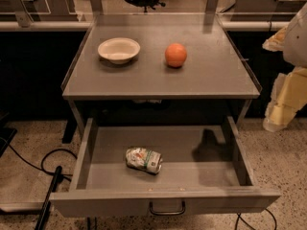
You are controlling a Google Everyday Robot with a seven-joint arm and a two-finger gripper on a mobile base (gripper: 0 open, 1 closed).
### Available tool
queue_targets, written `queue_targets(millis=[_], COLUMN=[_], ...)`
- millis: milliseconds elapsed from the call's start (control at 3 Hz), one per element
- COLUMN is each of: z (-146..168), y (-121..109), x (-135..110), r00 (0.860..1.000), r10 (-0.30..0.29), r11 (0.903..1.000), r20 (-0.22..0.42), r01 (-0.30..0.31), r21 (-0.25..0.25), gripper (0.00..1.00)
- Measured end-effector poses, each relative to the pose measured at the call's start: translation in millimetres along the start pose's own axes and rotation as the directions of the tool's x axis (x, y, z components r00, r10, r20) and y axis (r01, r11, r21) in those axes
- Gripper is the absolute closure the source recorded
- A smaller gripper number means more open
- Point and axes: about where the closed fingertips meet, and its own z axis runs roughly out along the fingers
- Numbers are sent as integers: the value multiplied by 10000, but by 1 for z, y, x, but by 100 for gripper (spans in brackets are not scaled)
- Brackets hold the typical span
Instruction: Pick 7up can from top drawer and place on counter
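The 7up can (144, 159) lies on its side, dented, in the open top drawer (206, 174), left of the middle of the drawer floor. The drawer is pulled out below the counter (211, 75), and its dark handle (167, 209) faces me. My gripper (284, 102) is at the right edge of the view, outside the counter's right rim and above the floor. It is well to the right of the can and apart from it. Nothing is in it that I can see.
A white bowl (119, 50) and an orange (176, 55) stand on the counter. Black cables (50, 169) lie on the floor left of the drawer. A rail (38, 26) and furniture stand behind the counter.
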Motion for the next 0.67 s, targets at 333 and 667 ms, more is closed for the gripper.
queue_targets(millis=[333, 667], z=[1, 43], y=[2, 35], x=[-3, -36], r00=[10000, 10000], r10=[-2, -21], r11=[10000, 9989], r20=[65, -89], r01=[2, 16], r21=[52, -472], gripper=[0, 0])
